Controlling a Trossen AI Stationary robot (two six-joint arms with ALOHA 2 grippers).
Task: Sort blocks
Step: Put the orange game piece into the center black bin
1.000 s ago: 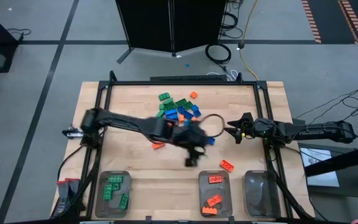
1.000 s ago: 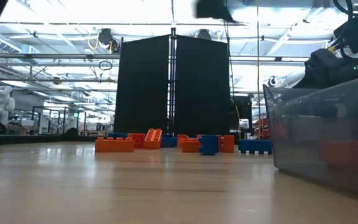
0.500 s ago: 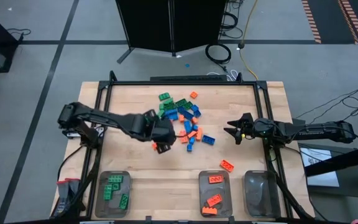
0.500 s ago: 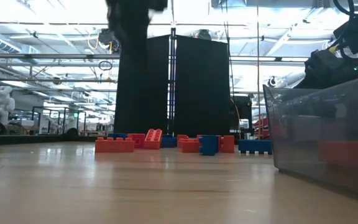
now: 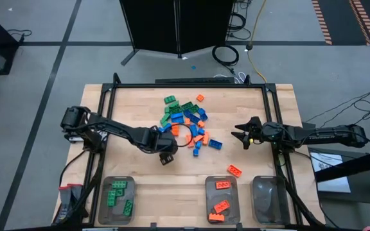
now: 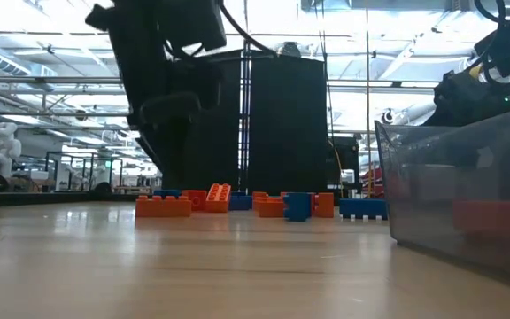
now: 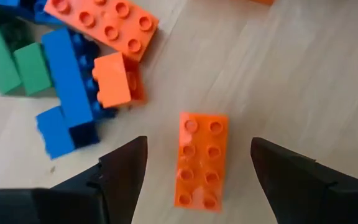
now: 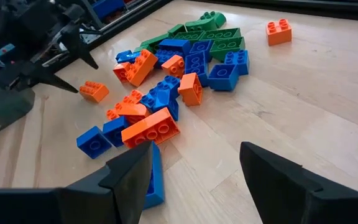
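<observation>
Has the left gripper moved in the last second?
Yes. In the high view the left gripper has swung left, away from the orange tray, and now hovers, fingers open, over an orange block beside the pile.

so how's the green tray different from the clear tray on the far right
The green tray holds several green blocks; the far right tray shows no blocks in the high view. The green tray sits at the table's near left corner, the far right tray at its near right corner. Both are clear, rectangular plastic.
</observation>
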